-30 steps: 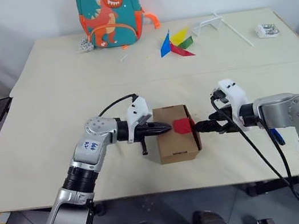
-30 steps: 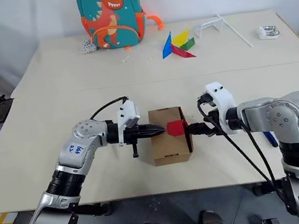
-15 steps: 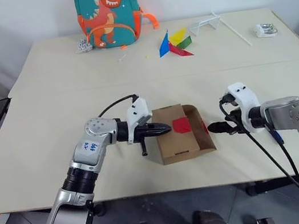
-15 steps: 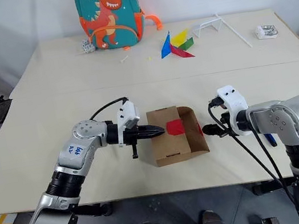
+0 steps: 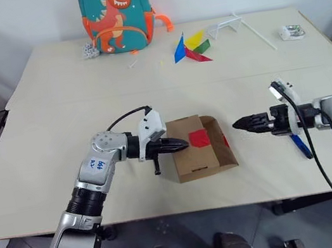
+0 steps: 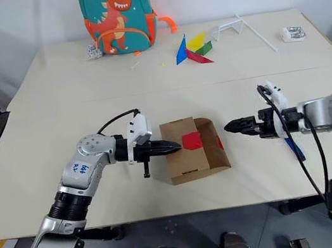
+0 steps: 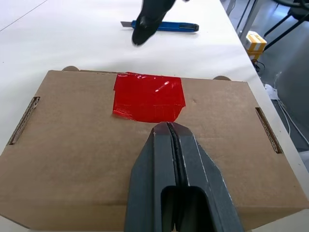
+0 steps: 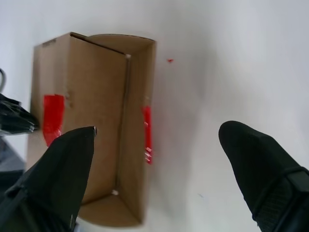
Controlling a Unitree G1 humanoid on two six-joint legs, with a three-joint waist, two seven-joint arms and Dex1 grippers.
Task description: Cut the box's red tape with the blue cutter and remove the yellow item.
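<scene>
Pale tabletops (image 5: pixel 54 111) fill the room's middle, two of them pushed together against a white wall. Seen from the robot's place, the box (image 5: pixel 193 151) sits at dead centre near the front edge, its lid flap (image 5: pixel 222 141) swung out toward 3 o'clock and standing open. One piece of red tape (image 5: pixel 198 137) lies on the box's top face, and another red strip (image 8: pixel 147 134) shows on the inside of the open flap. The left gripper (image 5: pixel 181 142) comes in from 9 o'clock with its fingers pressed fully together, their tips resting on the top of the box just short of the tape, as the left wrist view makes plain. The right gripper (image 5: pixel 241 124) hangs at 3 o'clock, apart from the flap, pointing back toward the box; its fingers (image 8: pixel 256 164) are spread wide with nothing between them. The cutter (image 5: pixel 300 144) lies flat on the table farther out at 3 o'clock, under the right forearm and touching neither gripper. Inside the box I cannot see any contents from these angles. Off at 12 o'clock a teal dinosaur backpack (image 5: pixel 114 14) leans on the wall; toward 1 o'clock lie a paper pinwheel (image 5: pixel 191 47) and a white stick frame (image 5: pixel 232 24), and at 2 o'clock a small white gadget (image 5: pixel 292 32).
</scene>
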